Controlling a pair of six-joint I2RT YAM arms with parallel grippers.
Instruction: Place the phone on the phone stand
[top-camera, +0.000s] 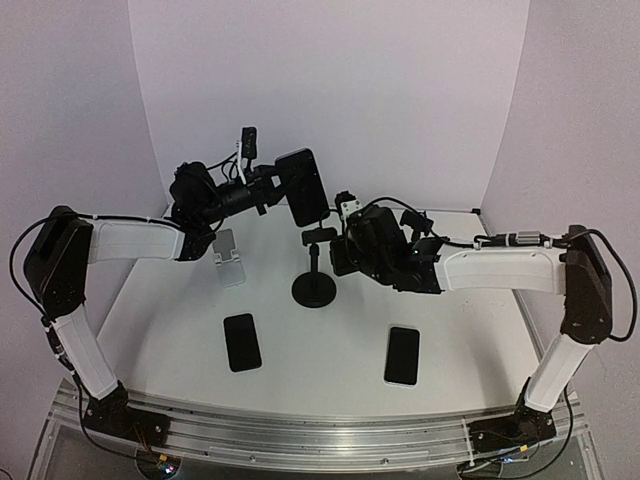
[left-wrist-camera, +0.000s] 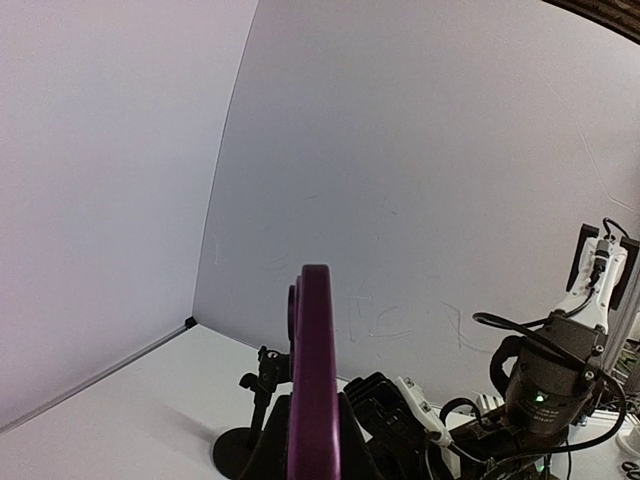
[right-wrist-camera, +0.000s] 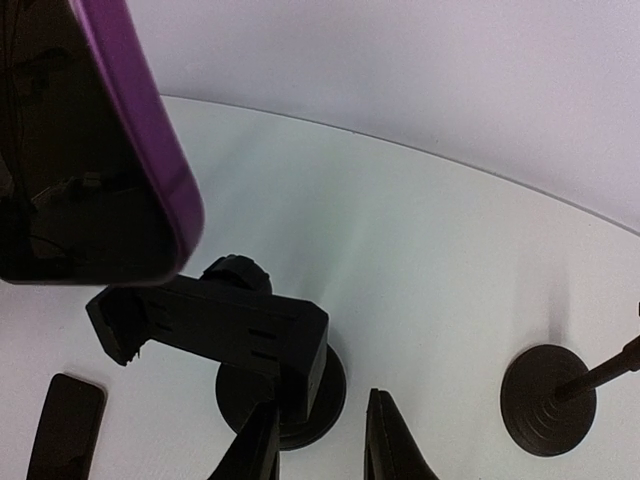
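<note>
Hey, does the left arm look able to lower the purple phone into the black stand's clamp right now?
Probably yes. The left gripper holds the purple phone just above the clamp with open air between; the right gripper sits at the clamp's end, not over it, so clearance there looks tight.

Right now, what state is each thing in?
purple phone: in the air, clamped.
left gripper: shut on purple phone.
right gripper: open, by black stand.
black stand: upright, empty.
white stand: upright, empty.
left phone: flat on table.
right phone: flat on table.
</note>
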